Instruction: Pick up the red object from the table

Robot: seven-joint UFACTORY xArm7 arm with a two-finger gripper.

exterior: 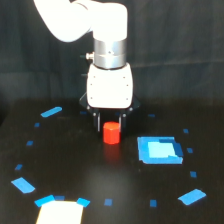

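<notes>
- Standing upright at frame centre on the table [75, 165], the red object [111, 133] sits directly beneath the gripper [111, 119]
- Fingers look parted around its top; contact unclear

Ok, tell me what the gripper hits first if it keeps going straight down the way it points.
Pointing straight down, the gripper would meet the red object first; the cylinder stands right under it between the dark fingers. Below that is the table. Depth from this single view is uncertain.
</notes>
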